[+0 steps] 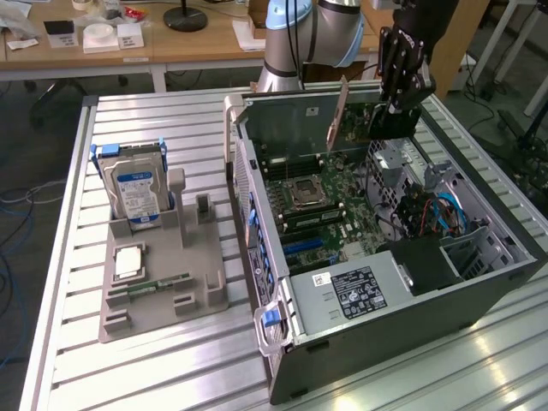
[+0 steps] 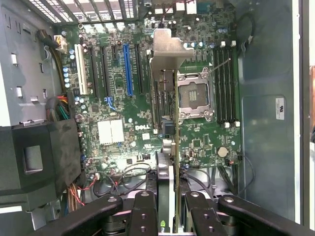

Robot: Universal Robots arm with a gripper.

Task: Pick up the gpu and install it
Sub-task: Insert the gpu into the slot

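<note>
As the end effector (image 2: 167,211) grips it, the thin gpu (image 2: 166,51) stands edge-on.

Silver-and-blue arm (image 1: 295,43), black pincer (image 2: 171,212) (screws showing)

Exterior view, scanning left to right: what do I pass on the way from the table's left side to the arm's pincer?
hard drive → blue case handle → gpu → pincer, shut on the gpu

White "DELL" brand lettering (image 2: 142,128) printed on the green motherboard (image 2: 197,142), near the square processor socket (image 2: 193,96).
</note>
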